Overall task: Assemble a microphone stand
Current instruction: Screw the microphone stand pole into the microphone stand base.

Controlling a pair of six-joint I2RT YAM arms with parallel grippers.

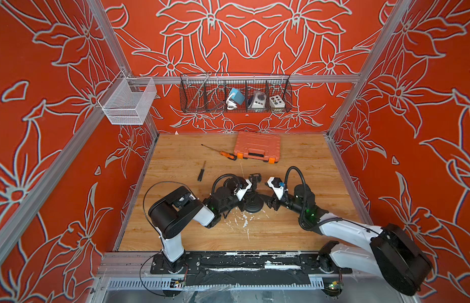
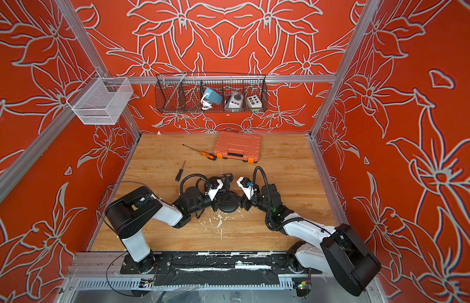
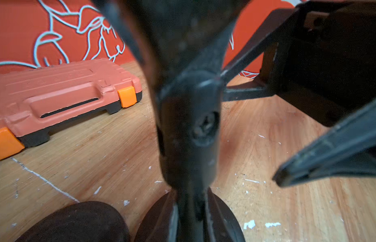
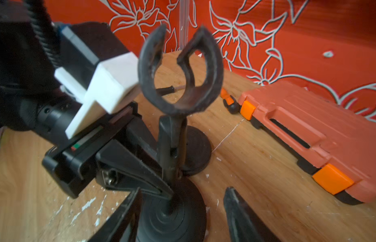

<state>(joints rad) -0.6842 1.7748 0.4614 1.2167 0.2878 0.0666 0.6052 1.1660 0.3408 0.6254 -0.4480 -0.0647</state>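
1. In both top views I see the microphone stand [image 1: 253,204] [image 2: 228,204] as a black, ringed round base. It stands on the scuffed wooden table [image 1: 176,162], on the arms' side of the ribbed orange tool case [image 1: 257,147]. The left gripper [image 1: 245,202] and the right gripper [image 1: 270,203] crowd it from either side, and their fingers are too small here for me to judge.
2. In the left wrist view, the stand's matte stem [image 3: 189,146] fills the middle, blurred. Its cross-head screw [image 3: 205,125] appears in no top view. The case lies beyond it.
3. The right wrist view shows the clip [image 4: 178,73], a worn split ring on top of the stem. The left gripper's wedge-shaped fingers [image 4: 130,167] pinch the stem tight. The right gripper's fingers [image 4: 239,213] spread wide either side of the base and hold nothing.
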